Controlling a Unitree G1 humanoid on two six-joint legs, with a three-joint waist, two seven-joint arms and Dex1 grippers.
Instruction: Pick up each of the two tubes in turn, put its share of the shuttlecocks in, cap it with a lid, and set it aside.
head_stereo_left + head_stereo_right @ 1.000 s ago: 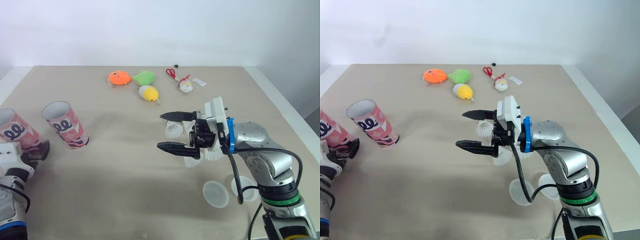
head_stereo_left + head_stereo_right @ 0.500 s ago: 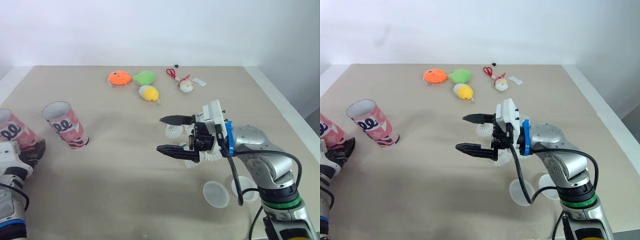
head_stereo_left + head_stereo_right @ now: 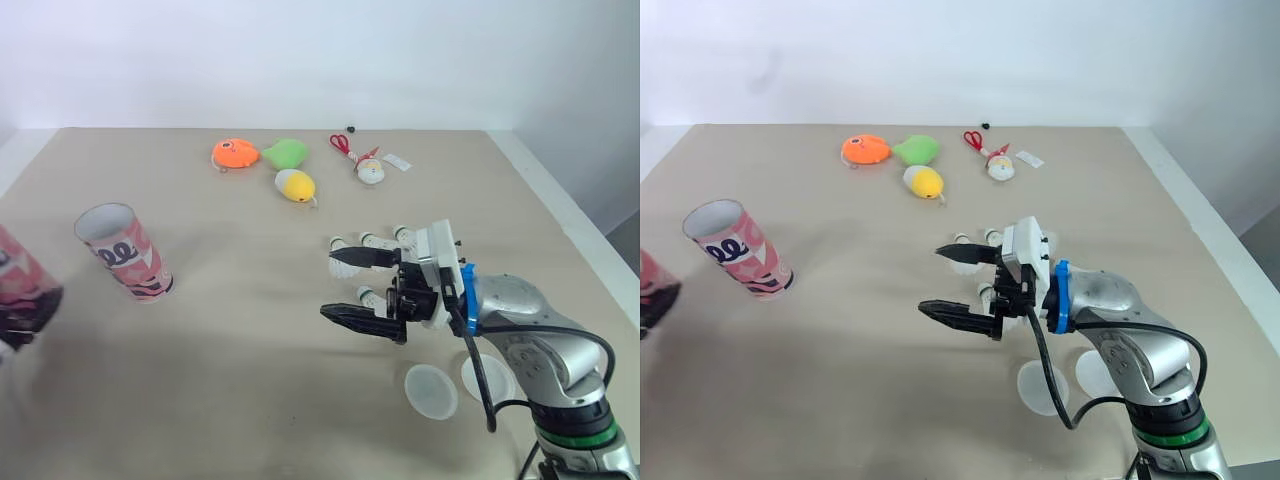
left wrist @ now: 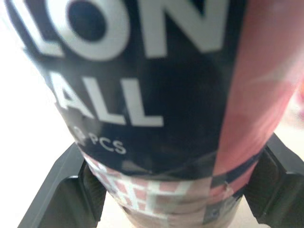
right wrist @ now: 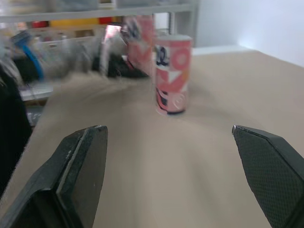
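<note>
One pink patterned tube [image 3: 122,250] stands upright and open-topped at the left of the table. A second pink tube [image 3: 18,288] sits at the far left edge; the left wrist view has this tube [image 4: 156,95] between the fingers [image 4: 66,190] of my left gripper [image 4: 171,199], which is shut on it. My right gripper [image 3: 330,284] hovers open and empty over the table's middle right. Several white shuttlecocks [image 3: 375,240] lie just beyond and beside it. Two white lids [image 3: 431,390] [image 3: 490,378] lie near the front right. In the right wrist view the standing tube [image 5: 172,73] is ahead.
Orange [image 3: 237,154], green [image 3: 286,153] and yellow [image 3: 295,184] toys lie at the back, with red scissors [image 3: 342,144], a small figure toy [image 3: 372,172] and a white tag [image 3: 397,162]. The table's right edge [image 3: 560,215] runs close to my right arm.
The held tube has moved out toward the left edge of the view. My right gripper has come nearer and lower, still open, uncovering the shuttlecocks. The camera has shifted slightly.
</note>
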